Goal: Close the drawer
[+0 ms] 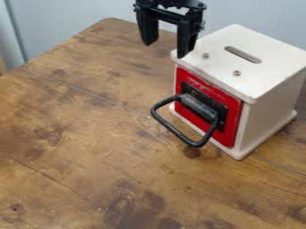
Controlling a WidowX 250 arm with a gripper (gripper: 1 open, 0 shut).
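Brown wooden table (72, 134), cream slotted box (245, 67), hand (167, 52) above — fingers parted, released.

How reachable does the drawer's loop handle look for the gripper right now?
Probably yes: the black loop handle juts out from the red drawer front with nothing visible in front of it. The gripper hangs open behind it, so it would likely need to come forward and down.

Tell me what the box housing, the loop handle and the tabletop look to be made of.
The cream slotted-top box housing: probably painted or pale wood, matte, going by its flat panels and plain edges. The large black loop handle: smooth metal or plastic; the look leaves it open. The brown tabletop: wood or a wood-look surface, given its mottled grain and dark knot-like spots.
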